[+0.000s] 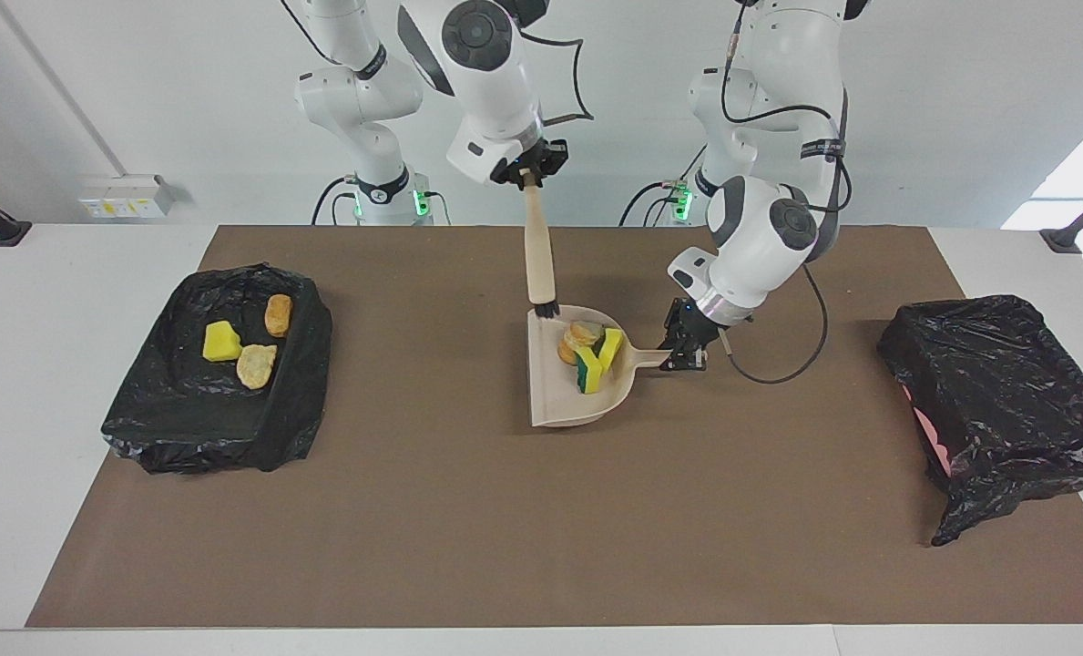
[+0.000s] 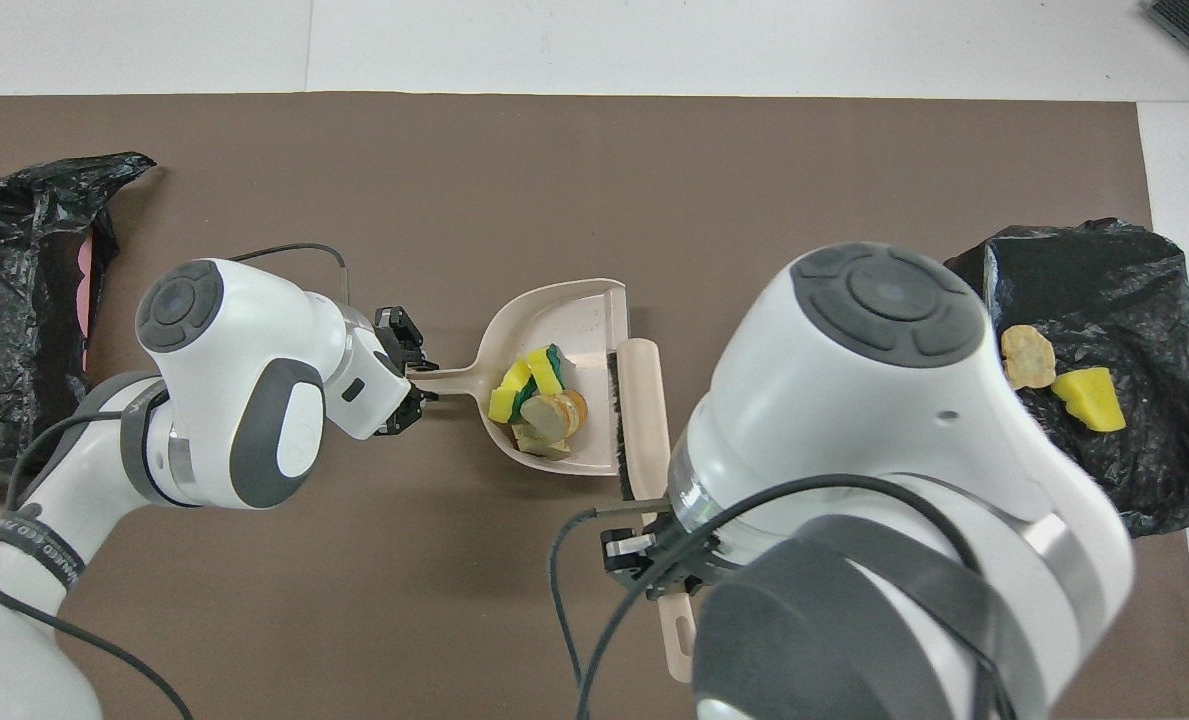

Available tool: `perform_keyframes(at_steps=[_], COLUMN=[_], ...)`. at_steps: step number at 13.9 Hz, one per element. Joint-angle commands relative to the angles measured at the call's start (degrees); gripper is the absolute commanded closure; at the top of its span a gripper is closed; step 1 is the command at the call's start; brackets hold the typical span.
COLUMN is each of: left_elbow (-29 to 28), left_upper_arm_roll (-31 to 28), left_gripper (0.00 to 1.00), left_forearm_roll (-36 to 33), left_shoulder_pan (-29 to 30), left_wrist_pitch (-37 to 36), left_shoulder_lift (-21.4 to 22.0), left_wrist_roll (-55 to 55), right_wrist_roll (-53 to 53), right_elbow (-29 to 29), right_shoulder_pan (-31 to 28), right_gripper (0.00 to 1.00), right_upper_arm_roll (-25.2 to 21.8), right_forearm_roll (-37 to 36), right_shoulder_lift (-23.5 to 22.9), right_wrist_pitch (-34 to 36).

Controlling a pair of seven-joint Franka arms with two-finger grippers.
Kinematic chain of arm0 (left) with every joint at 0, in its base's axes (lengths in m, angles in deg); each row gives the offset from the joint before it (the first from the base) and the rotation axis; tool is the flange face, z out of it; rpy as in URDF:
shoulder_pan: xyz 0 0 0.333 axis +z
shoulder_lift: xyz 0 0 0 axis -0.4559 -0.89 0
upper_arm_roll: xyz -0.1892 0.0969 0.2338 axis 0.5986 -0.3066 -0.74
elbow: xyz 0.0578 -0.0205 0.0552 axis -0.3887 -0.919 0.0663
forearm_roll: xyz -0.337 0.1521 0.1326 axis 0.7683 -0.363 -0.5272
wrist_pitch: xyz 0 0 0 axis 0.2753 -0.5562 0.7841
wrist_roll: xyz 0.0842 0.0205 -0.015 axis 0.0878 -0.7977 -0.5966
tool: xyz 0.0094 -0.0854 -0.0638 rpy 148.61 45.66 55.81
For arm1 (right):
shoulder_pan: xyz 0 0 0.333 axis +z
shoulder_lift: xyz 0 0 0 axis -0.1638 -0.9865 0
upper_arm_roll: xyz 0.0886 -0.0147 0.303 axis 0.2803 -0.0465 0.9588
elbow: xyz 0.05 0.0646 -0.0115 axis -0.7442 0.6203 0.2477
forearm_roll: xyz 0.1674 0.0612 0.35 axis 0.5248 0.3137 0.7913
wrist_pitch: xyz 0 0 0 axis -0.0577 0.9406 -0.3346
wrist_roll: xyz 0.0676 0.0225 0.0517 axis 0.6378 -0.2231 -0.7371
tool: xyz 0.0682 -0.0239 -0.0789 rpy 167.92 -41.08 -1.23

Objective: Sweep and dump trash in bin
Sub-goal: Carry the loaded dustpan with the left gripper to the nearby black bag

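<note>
- My left hand [image 1: 684,351] is clamped on the dustpan [image 1: 559,401] handle, centre of the facing frame.
- My right hand [image 1: 525,173] grips the brush [image 1: 538,260] by its handle top, bristles at the pan's upper edge.
- Some trash [image 1: 587,351] sits in the pan; more trash [image 1: 239,346] lies in the black-lined bin [image 1: 186,428] at centre left.

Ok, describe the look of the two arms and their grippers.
Both arms are glossy white with dark grey joint bands and round dark grey caps. The left gripper and right gripper are small and black. Loose black cables loop along each arm. Grey lettering marks the left arm's dark band. Green lights glow at both bases.
</note>
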Motion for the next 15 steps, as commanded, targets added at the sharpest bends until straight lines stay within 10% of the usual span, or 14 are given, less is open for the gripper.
perform_keyframes(at_steps=[1, 7, 15], left_elbow=[5.0, 15.9, 26.8], left_upper_arm_roll=[0.2, 0.0, -0.1], left_gripper=[1.0, 1.0, 1.0], left_forearm_roll=[1.0, -6.6, -12.1], left_shoulder_pan=[3.5, 10.6, 25.3], left_wrist_pitch=[-5.3, -17.7, -28.4], left_shoulder_lift=[-1.3, -1.9, -4.1], left_wrist_roll=[4.8, 5.9, 16.9], right_wrist_roll=[-0.4, -5.6, 8.3], right_elbow=[7.8, 30.7, 36.1], right_shoulder_pan=[-1.9, 1.9, 15.7], right_gripper=[1.0, 1.0, 1.0], right_upper_arm_roll=[0.4, 1.0, 1.1], right_forearm_roll=[0.1, 2.4, 3.8], right_shoulder_lift=[9.2, 25.7, 12.7], right_wrist_pitch=[0.5, -8.7, -27.2])
